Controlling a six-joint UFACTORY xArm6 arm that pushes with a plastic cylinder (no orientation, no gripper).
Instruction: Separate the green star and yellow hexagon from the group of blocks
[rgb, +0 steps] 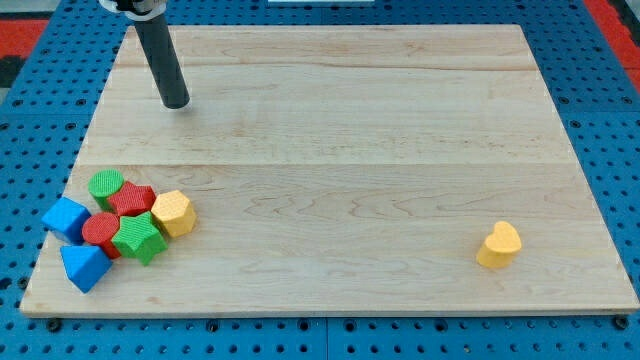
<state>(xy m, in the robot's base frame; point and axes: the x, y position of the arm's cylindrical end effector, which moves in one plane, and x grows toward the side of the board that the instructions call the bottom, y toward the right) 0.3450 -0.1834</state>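
The green star (139, 238) and the yellow hexagon (173, 212) sit at the right side of a tight cluster at the board's bottom left. The hexagon touches the star's upper right. The cluster also holds a green cylinder (106, 185), a red block (133, 198), a red cylinder (100, 231), a blue cube (66, 218) and a blue triangular block (83, 266). My tip (177, 102) stands near the view's top left, well above the cluster and apart from every block.
A yellow heart block (499, 245) lies alone at the bottom right. The wooden board (350, 120) rests on a blue perforated table, and the cluster is close to the board's left and bottom edges.
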